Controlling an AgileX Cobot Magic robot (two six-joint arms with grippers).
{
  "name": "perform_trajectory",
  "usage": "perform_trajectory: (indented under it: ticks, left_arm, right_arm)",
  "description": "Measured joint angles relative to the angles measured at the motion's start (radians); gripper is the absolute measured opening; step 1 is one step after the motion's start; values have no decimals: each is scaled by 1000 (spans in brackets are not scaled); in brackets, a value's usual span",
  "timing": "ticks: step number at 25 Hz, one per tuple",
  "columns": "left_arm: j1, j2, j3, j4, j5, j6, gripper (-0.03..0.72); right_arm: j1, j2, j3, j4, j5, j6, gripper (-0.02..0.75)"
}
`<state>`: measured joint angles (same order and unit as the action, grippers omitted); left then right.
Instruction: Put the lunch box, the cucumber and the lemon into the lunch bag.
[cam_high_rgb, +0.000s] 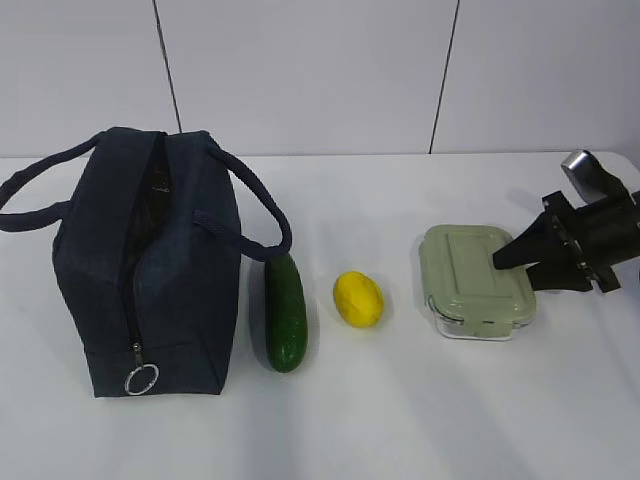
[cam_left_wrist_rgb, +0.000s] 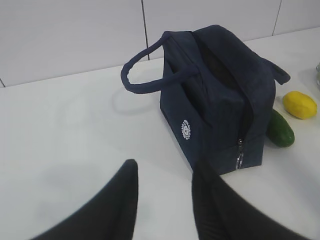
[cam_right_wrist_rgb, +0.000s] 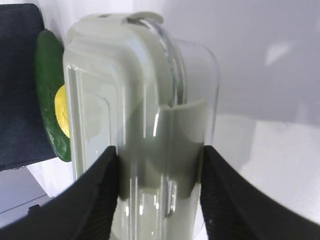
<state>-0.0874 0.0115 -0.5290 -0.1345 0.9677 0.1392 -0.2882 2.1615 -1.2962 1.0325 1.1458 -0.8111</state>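
The sage-lidded lunch box (cam_high_rgb: 475, 280) lies at the right of the table. My right gripper (cam_high_rgb: 505, 262) is shut on its right end. In the right wrist view the two black fingers press the lid and the clear base of the lunch box (cam_right_wrist_rgb: 140, 125) round the gripper (cam_right_wrist_rgb: 160, 155). The cucumber (cam_high_rgb: 285, 315) lies beside the navy lunch bag (cam_high_rgb: 150, 270), and the lemon (cam_high_rgb: 358, 298) sits between cucumber and box. My left gripper (cam_left_wrist_rgb: 165, 167) hangs open over bare table, short of the lunch bag (cam_left_wrist_rgb: 220, 100), and holds nothing. It is outside the exterior view.
The bag's zipper ring pull (cam_high_rgb: 141, 379) hangs low on the end face, and the top seam gapes dark. Two loop handles (cam_high_rgb: 255, 205) stick out sideways. A white tiled wall (cam_high_rgb: 320, 70) closes the back of the white table (cam_high_rgb: 400, 420).
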Motion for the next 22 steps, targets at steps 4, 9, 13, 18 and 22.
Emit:
perform_trajectory:
  ticks: [4,9,13,18,22]
  left_arm:
    - [0,0,0,0,0,0,264]
    - [0,0,0,0,0,0,264]
    - [0,0,0,0,0,0,264]
    - [0,0,0,0,0,0,264]
    - [0,0,0,0,0,0,264]
  right_arm:
    - [0,-23,2,2,-4,3,344]
    - [0,-48,2,21,-4,10,344]
    - [0,-51,4,20,-4,32,344]
    - [15,-51,4,20,-4,48,344]
    - [49,-53,4,20,-4,50,344]
